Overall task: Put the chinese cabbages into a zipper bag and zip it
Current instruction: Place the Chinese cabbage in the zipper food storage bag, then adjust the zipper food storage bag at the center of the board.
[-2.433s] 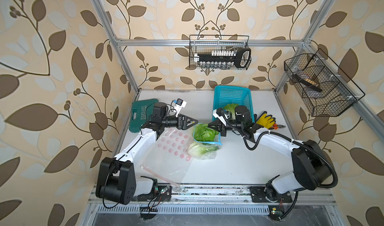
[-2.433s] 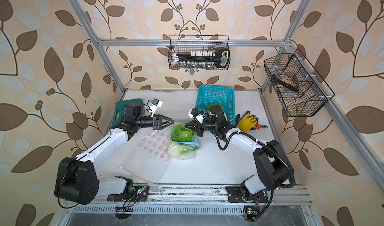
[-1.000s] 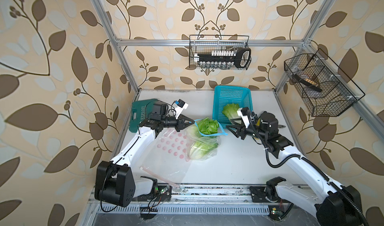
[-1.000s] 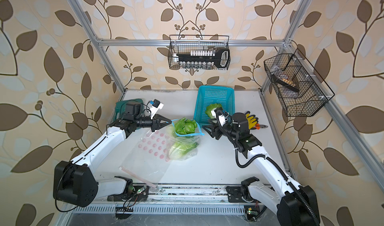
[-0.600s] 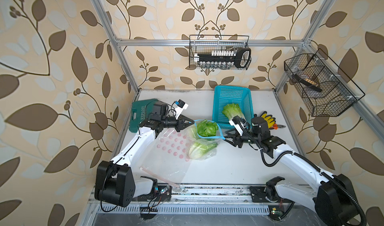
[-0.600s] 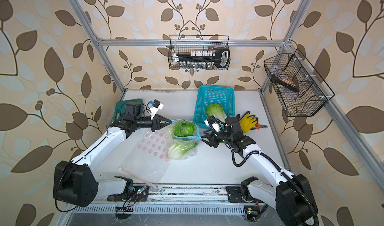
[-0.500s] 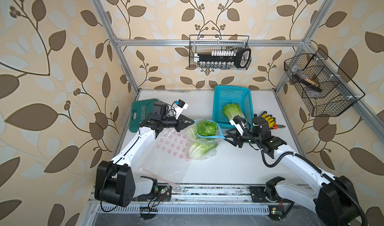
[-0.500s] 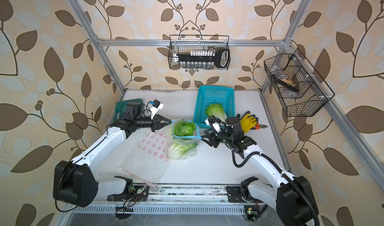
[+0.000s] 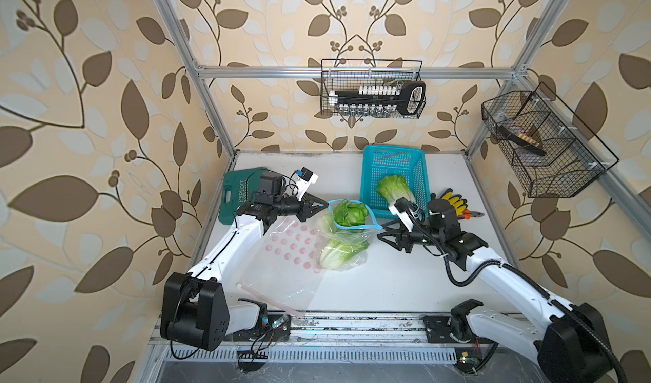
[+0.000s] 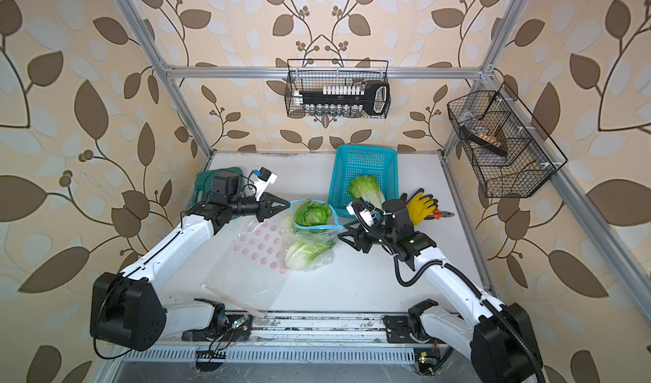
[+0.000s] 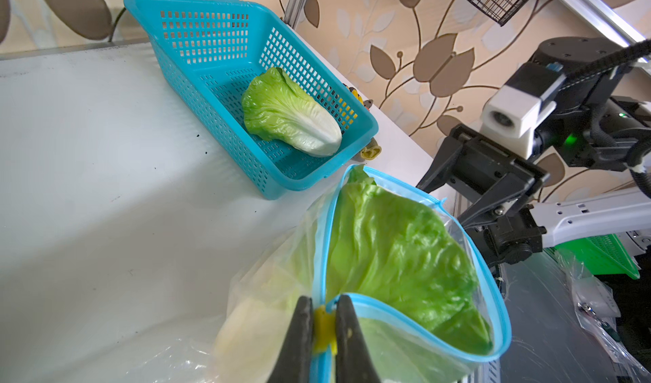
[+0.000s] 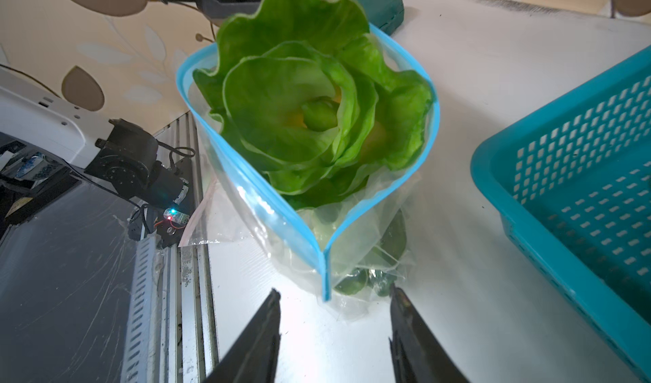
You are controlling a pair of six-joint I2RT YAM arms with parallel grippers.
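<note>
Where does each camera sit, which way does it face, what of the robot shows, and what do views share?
Both top views: high above the arm bases, looking down on the table; both arms, left gripper, right gripper.
Left wrist: behind the shut left gripper, facing zipper bag and blue basket; right gripper shows.
Right wrist: behind the open right gripper, facing the bag mouth; left arm shows.
Shared: all show the cabbage in the bag mouth and the basket.

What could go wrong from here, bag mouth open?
Upper cabbage pokes above the zipper bag rim: the zip may jam on leaves.
The third cabbage lies in the blue basket: zipping now would leave it out.
Right gripper, jaws open, may miss the bag's thin corner.
</note>
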